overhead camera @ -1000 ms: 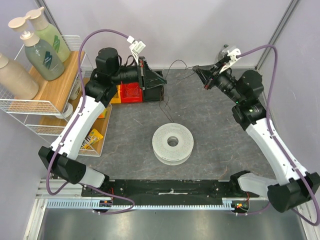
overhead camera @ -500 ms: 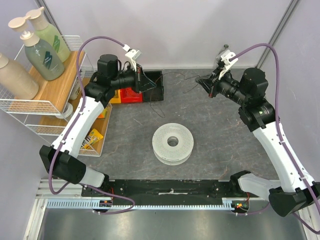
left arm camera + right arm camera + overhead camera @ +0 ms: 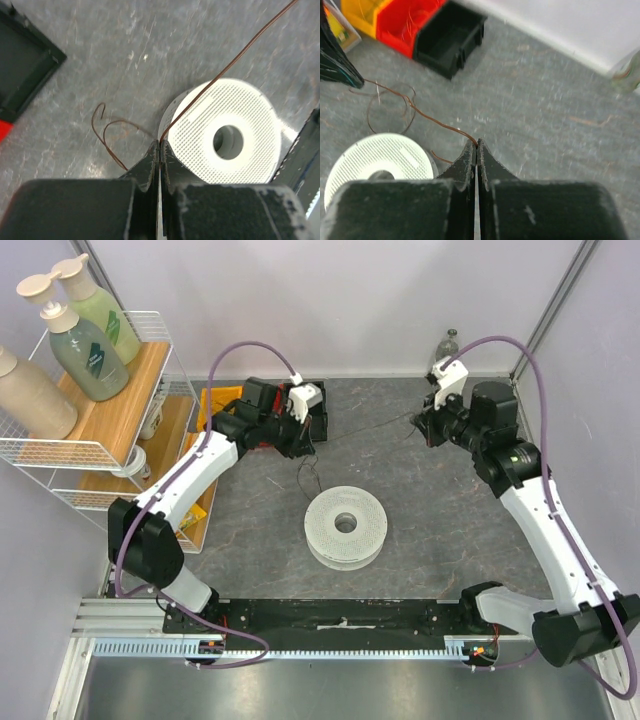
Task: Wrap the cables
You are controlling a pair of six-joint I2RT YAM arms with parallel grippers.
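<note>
Left wrist: cable pinched in left hand, crossing spool.

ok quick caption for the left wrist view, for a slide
Left gripper pinching the thin cable, white spool just beyond, loose end curling above the grey table.

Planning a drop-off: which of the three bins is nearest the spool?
The black bin, at the row's end; the red bin and yellow bin lie farther left.

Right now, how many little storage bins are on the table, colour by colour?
Yellow bin: 1
Red bin: 1
Black bin: 1
Total: 3
</note>
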